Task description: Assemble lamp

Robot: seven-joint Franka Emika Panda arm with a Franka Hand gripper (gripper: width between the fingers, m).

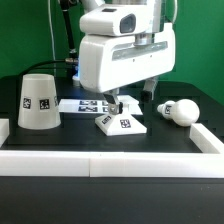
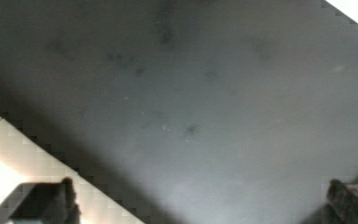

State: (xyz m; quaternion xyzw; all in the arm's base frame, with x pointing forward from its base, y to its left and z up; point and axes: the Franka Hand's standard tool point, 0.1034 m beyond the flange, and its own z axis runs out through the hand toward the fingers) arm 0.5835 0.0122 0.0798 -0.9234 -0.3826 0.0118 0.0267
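The flat square lamp base (image 1: 122, 122) lies on the black table, near the middle. The tapered shade (image 1: 38, 102) stands mouth down at the exterior view's left. The round bulb (image 1: 180, 110) lies on its side at the exterior view's right. My gripper (image 1: 116, 101) hangs at the near side of the base, apart from shade and bulb. In the wrist view the gripper (image 2: 194, 202) is open wide, its fingertips (image 2: 34, 205) at the frame's edges with only dark table between them. No lamp part shows in the wrist view.
The marker board (image 1: 82, 105) lies flat behind the base. A white raised border (image 1: 110, 160) runs along the table's front and sides; a strip of it shows in the wrist view (image 2: 16, 150). Green backdrop behind.
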